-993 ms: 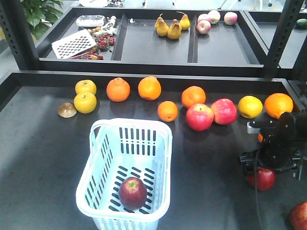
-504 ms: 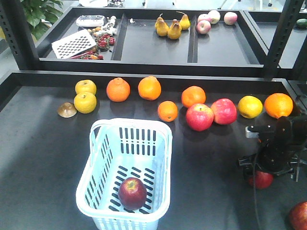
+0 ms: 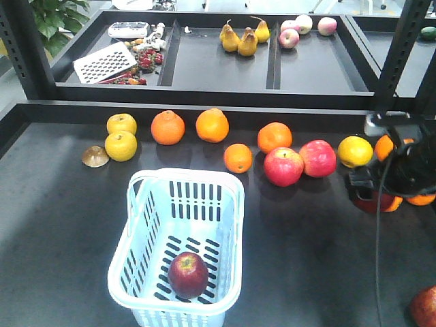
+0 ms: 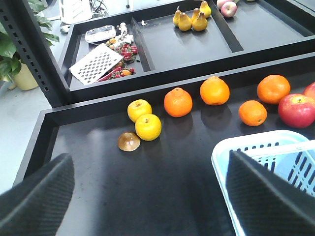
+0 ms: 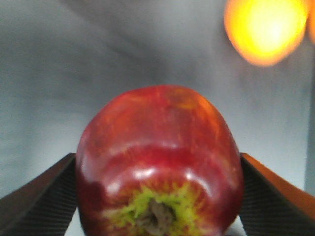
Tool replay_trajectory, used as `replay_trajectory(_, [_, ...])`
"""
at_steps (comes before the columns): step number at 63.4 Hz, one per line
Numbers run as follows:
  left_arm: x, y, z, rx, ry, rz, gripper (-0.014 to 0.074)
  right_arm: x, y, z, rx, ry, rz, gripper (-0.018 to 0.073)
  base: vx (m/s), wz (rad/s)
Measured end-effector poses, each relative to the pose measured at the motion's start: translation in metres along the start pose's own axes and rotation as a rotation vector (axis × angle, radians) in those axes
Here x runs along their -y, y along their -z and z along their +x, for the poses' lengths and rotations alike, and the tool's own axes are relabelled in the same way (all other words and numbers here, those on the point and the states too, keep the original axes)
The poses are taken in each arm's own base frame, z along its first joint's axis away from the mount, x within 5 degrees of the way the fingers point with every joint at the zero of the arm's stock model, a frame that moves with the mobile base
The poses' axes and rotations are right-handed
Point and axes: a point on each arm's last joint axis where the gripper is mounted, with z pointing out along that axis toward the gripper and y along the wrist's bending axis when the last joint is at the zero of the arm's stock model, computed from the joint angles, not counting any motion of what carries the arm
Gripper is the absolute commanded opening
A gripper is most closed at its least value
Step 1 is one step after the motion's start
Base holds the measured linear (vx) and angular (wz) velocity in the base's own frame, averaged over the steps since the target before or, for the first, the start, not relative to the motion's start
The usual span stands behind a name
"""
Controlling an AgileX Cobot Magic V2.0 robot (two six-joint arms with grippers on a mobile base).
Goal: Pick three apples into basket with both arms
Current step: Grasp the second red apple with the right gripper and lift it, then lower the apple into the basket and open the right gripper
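Observation:
The pale blue basket stands at the front middle of the table, and one dark maroon apple lies on its slotted bottom. At the right, my right gripper hangs above the table, shut on a second dark apple. This apple fills the right wrist view, stem end toward the camera, with a finger pressed on either side of it in the right gripper. A third dark apple lies at the front right corner. My left gripper is open over bare table, left of the basket.
Oranges, yellow fruits and two brighter red apples form a row behind the basket. A brown half-dome lies at the left. The raised back tray holds pears, small apples and a white grater. A dark post stands at the right.
My right gripper has risen off the table with the apple in it and moved back toward the row of fruit. The basket and its apple have not moved.

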Motion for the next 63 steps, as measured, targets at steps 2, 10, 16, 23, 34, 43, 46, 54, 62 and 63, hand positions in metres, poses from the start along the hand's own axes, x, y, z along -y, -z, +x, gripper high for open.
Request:
replay_trajectory(2, [0.0,0.0,0.0,0.0,0.0,0.0,0.0588,-0.009,0.008,0.0,0.007,0.021,-0.016,0.0244,0.0,0.0])
replay_trajectory(10, [0.0,0.0,0.0,0.0,0.0,0.0,0.0588,-0.053,0.038,0.004,0.024,0.138,-0.089,0.0244,0.0,0.0])
replay_trajectory(16, [0.0,0.0,0.0,0.0,0.0,0.0,0.0588,-0.084,0.055,0.011,0.028,0.225,-0.14,0.0244,0.0,0.0])
replay_trajectory(23, [0.0,0.0,0.0,0.0,0.0,0.0,0.0588,-0.121,0.069,0.02,0.041,0.311,-0.205,0.0244,0.0,0.0])
replay_trajectory(34, [0.0,0.0,0.0,0.0,0.0,0.0,0.0588,-0.175,0.077,0.035,0.072,0.433,-0.302,0.0244,0.0,0.0])
replay_trajectory(43, [0.0,0.0,0.0,0.0,0.0,0.0,0.0588,-0.208,0.067,0.041,0.113,0.487,-0.355,0.0246,0.0,0.0])
replay_trajectory(46, [0.0,0.0,0.0,0.0,0.0,0.0,0.0588,-0.217,0.06,0.042,0.114,0.498,-0.365,0.0251,0.0,0.0])
replay_trajectory(54, [0.0,0.0,0.0,0.0,0.0,0.0,0.0588,-0.235,0.035,0.046,0.099,0.5,-0.374,0.0296,0.0,0.0])
replay_trajectory(62, [0.0,0.0,0.0,0.0,0.0,0.0,0.0588,-0.245,0.016,0.049,0.081,0.495,-0.38,0.0407,0.0,0.0])
replay_trajectory(63, [0.0,0.0,0.0,0.0,0.0,0.0,0.0588,-0.246,0.014,0.049,0.078,0.493,-0.38,0.0424,0.0,0.0])
